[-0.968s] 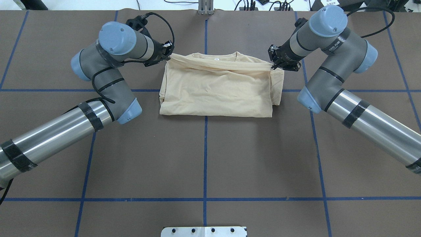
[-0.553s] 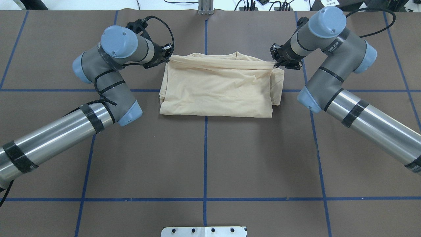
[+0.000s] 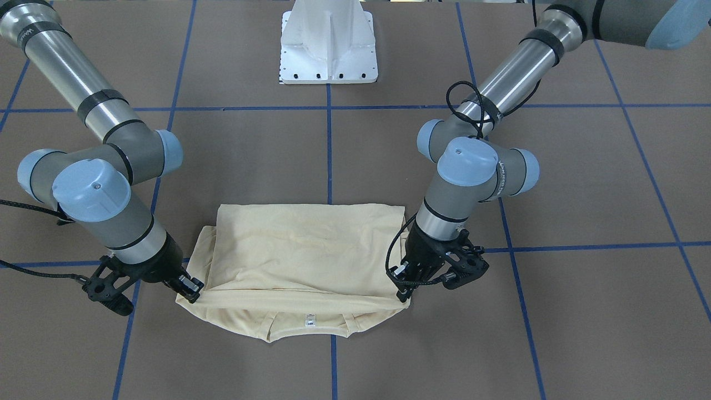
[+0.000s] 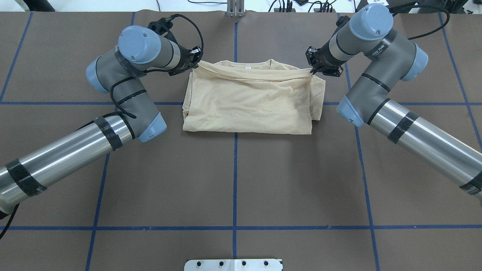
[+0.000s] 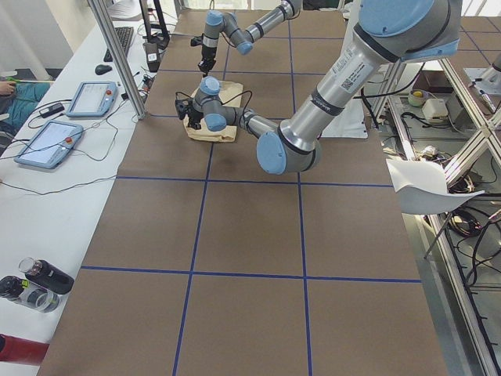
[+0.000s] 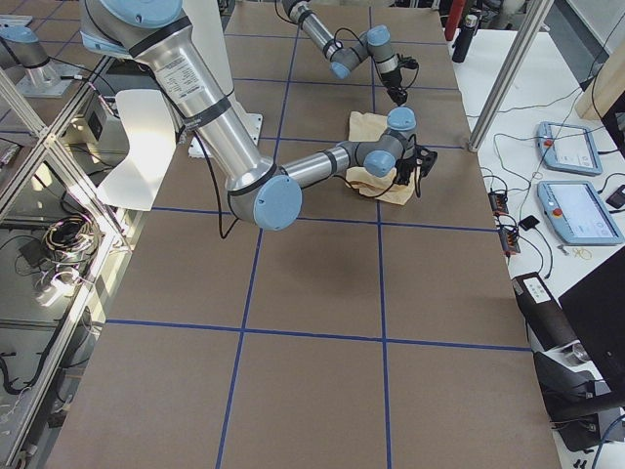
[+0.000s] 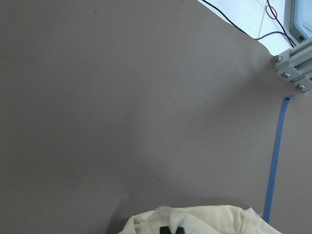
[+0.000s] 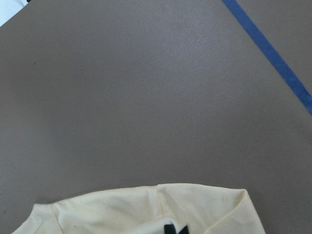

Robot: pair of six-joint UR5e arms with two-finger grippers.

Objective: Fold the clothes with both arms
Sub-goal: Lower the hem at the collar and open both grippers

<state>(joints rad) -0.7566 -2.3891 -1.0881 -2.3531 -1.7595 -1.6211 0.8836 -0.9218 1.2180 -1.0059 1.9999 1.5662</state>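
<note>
Noted the cream T-shirt (image 4: pixel 248 101) folded into a rectangle on the brown bench (image 4: pixel 233 188), lying across the middle blue tape line (image 4: pixel 235 169), with collar and white neck label (image 4: pixel 247 68) at the far edge. Found the left hand (image 4: pixel 195 64) clamped on the top layer's far left corner and the right hand (image 4: pixel 311 70) pinched on the far right corner. Saw the held edge drawn straight between them. Made out black fingertips (image 7: pixel 165 231) pressed together over cream fabric in both wrist views.
</note>
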